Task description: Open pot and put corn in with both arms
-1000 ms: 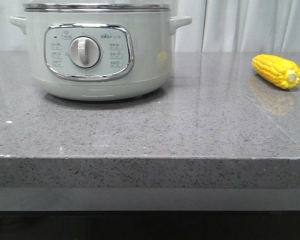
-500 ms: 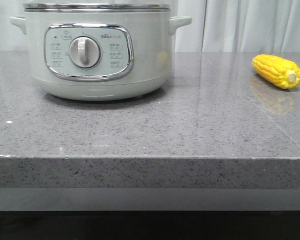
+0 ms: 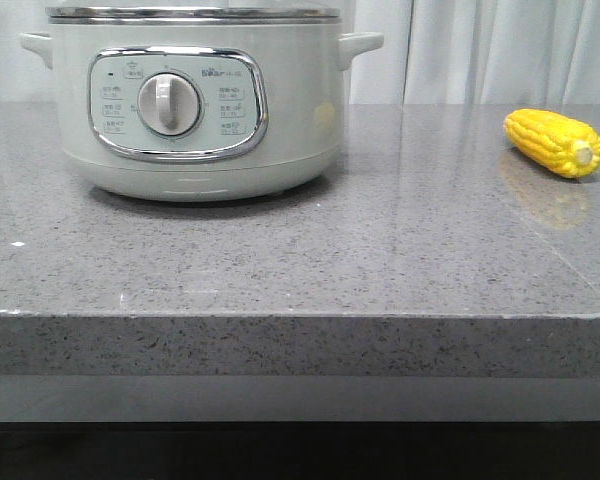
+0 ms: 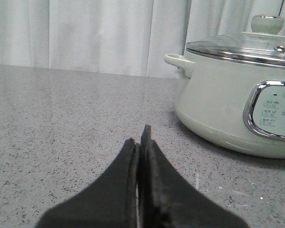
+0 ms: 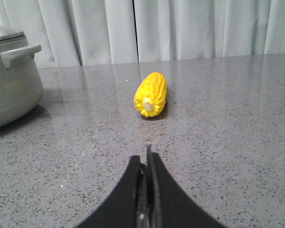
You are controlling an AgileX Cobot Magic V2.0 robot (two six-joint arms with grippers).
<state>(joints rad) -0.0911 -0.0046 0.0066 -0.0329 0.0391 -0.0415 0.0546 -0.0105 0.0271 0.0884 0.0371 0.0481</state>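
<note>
The pale mint-white pot (image 3: 195, 105) stands at the back left of the grey counter, its silver-rimmed lid on, the dial panel facing me. It also shows in the left wrist view (image 4: 237, 104), lid knob (image 4: 267, 23) up, and in the right wrist view (image 5: 12, 78). The yellow corn (image 3: 555, 142) lies on the counter at the far right, stub end toward me; the right wrist view shows it too (image 5: 151, 94). My left gripper (image 4: 138, 137) is shut and empty, low over the counter, short of the pot. My right gripper (image 5: 145, 159) is shut and empty, short of the corn. Neither gripper shows in the front view.
The grey speckled counter (image 3: 300, 250) has a front edge (image 3: 300, 315) near the camera. White curtains (image 3: 500, 50) hang behind it.
</note>
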